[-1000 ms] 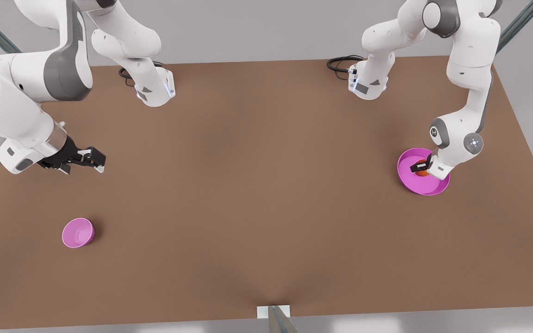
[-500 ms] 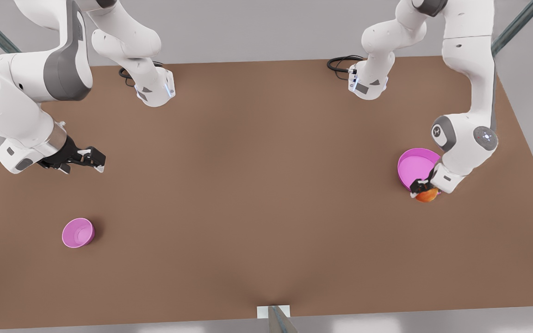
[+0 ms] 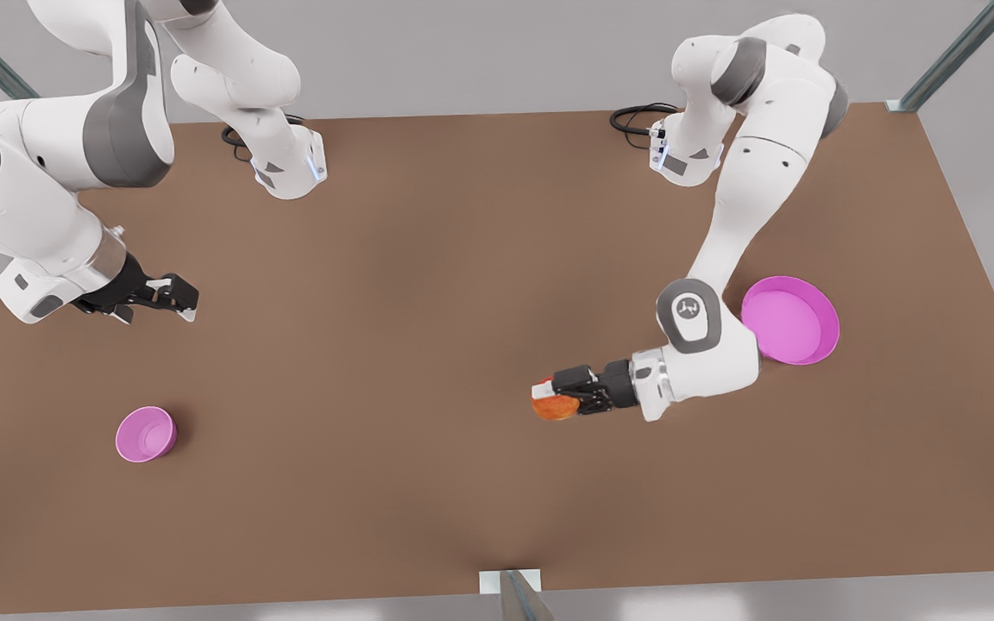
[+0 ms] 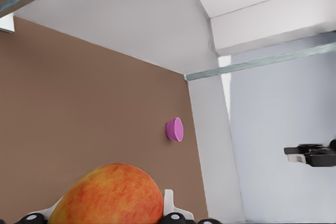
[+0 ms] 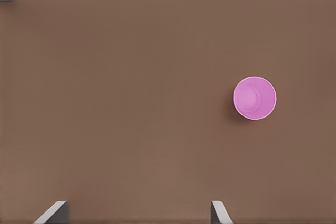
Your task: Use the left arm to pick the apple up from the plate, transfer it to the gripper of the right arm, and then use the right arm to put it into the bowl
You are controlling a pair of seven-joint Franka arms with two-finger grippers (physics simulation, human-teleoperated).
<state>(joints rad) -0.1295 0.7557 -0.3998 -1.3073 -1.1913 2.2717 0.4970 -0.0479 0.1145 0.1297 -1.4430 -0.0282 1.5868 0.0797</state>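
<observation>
Fingers of the left gripper [image 3: 559, 395] clamp the apple [image 3: 553, 405], held above the brown table [image 3: 428, 285] near its middle, well apart from the plate [image 3: 790, 321]. Right gripper [image 3: 176, 304] waits at the front view's left with fingers spread wide, above and apart from the bowl [image 3: 145, 434].

left gripper [image 3: 559, 398]: jaws clamped, arm stretched low | right gripper [image 3: 179, 300]: jaws apart, waiting
</observation>
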